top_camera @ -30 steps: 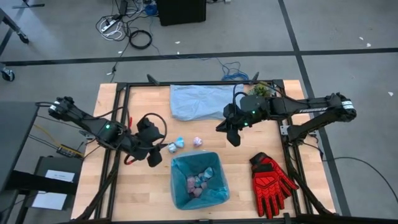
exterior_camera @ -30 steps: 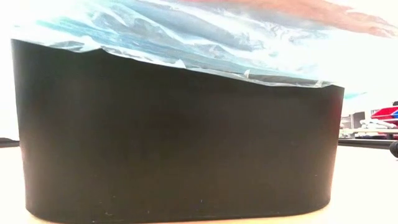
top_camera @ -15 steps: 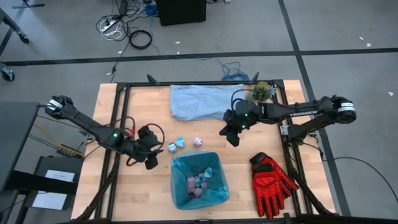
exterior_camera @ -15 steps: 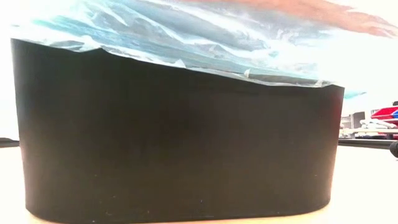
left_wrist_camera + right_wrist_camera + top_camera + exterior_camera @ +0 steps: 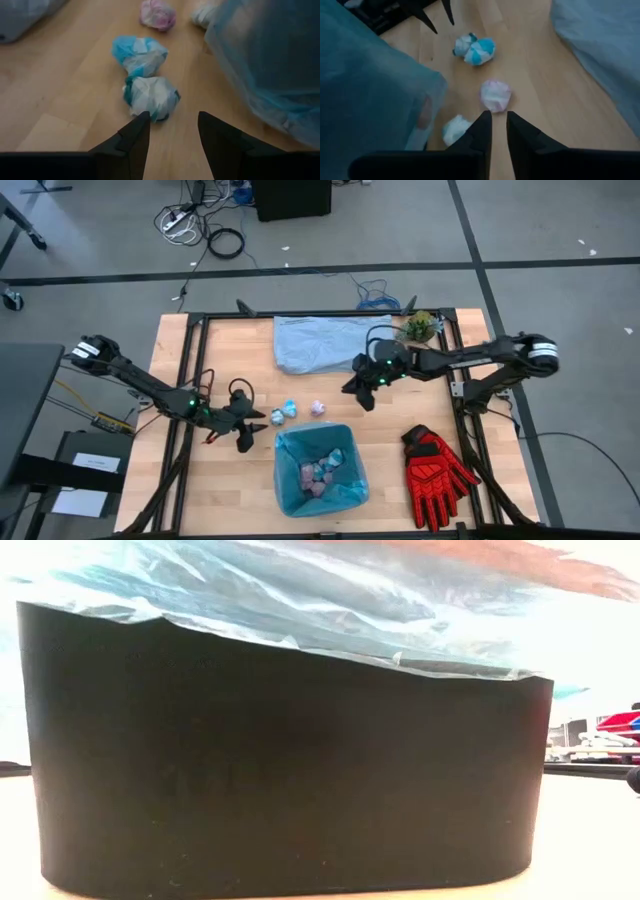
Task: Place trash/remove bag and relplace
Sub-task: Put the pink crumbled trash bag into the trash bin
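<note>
since these crumpled paper wads look feather-light and springy, i expect them to skid or roll if nudged, so i would pinch each across its middle and squeeze it slightly. my left hand (image 5: 170, 131) sits low on the worktop (image 5: 180, 350), its fingers parted and empty, with a white-and-blue wad (image 5: 149, 97) just ahead of the tips and a blue wad (image 5: 139, 52) touching it beyond. my right hand (image 5: 498, 131) hovers with only a narrow gap, holding nothing, above the pink wad (image 5: 495, 94); a white wad (image 5: 455, 128) lies beside the bin. several wads already rest inside the cyan bag (image 5: 292, 488) lining the bin (image 5: 280, 760).
</note>
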